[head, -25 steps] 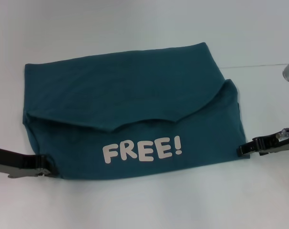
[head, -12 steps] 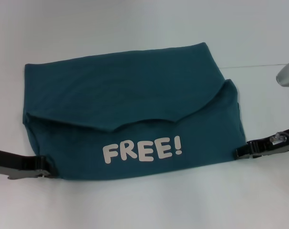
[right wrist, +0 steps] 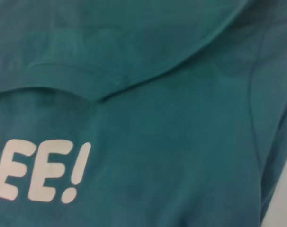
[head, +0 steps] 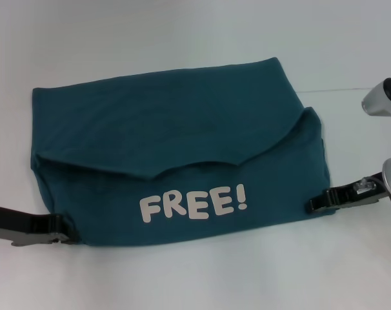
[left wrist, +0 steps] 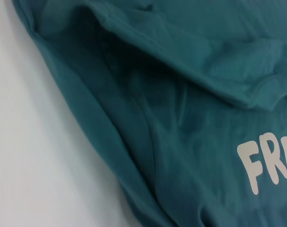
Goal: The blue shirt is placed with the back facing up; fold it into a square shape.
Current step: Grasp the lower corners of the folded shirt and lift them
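The blue shirt (head: 163, 129) lies folded on the white table as a wide band, its near flap turned up so the pale "FREE!" lettering (head: 193, 201) faces me. My left gripper (head: 65, 227) lies low on the table at the shirt's near left corner. On the other side, my right gripper (head: 311, 205) touches the shirt's near right edge. The left wrist view shows the shirt (left wrist: 172, 118) filling most of the picture, with the start of the lettering (left wrist: 264, 165). In the right wrist view the shirt (right wrist: 181, 142) is close under the camera, with the end of the lettering (right wrist: 39, 175).
The white table (head: 182, 32) surrounds the shirt on all sides. A grey link of the right arm (head: 381, 100) hangs at the right edge of the head view. A thin seam line (head: 350, 88) crosses the table there.
My right gripper has slid left, from the shirt's right edge to further in over the shirt. The left gripper has barely moved. The shirt has not changed shape.
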